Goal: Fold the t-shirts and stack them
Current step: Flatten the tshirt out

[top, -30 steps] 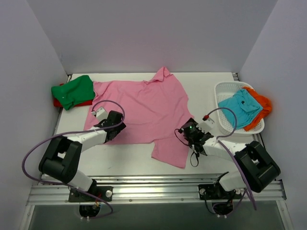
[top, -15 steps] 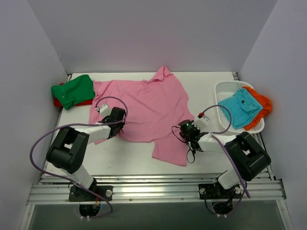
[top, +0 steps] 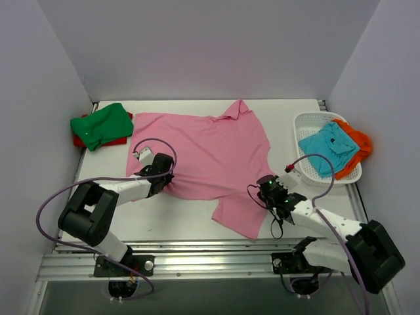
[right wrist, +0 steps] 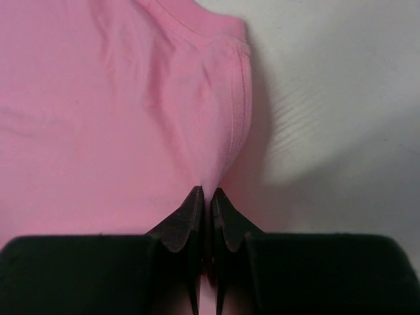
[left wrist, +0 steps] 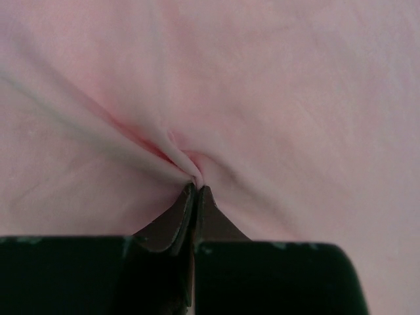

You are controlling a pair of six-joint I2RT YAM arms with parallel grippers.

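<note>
Pink shirt (top: 210, 151) spread across bench (top: 289, 111) centre. Left jaws clenched on pinched fold at shirt's near-left edge. Right jaws clenched on stitched hem at shirt's right edge. Green shirt (top: 100, 125) at far-left corner.

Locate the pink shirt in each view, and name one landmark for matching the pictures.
Top external: the pink shirt lies spread across the table, collar toward the far wall.
Left wrist: it fills the frame, bunched at the shut left gripper.
Right wrist: it covers left and middle, its hem at the shut right gripper; table at right.
Shared landmark: the two pinched spots, along the shirt's near side from above.
</note>
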